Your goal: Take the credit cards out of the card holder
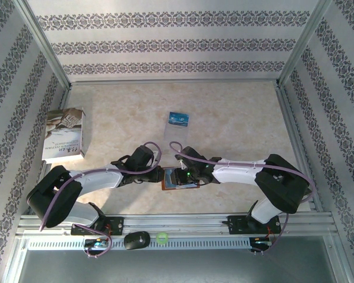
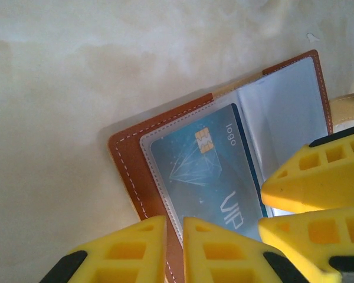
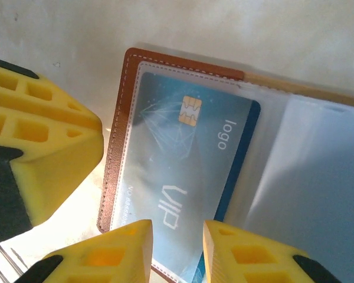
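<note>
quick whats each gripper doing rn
left gripper: nearly shut, tips at the card holder edge, no clear grip
right gripper: partly open over the blue credit card

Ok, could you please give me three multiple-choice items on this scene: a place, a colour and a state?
1. Where does the booklet lie? A) left side B) right side C) far middle
2. What colour is the card inside the card holder? A) red B) blue C) black
3. The card holder is: A) snapped shut B) lying open C) standing upright

Answers: A, the top view shows it at the left; B, both wrist views show a blue face with pale VIP lettering; B, its inside faces up, flat on the table.
</note>
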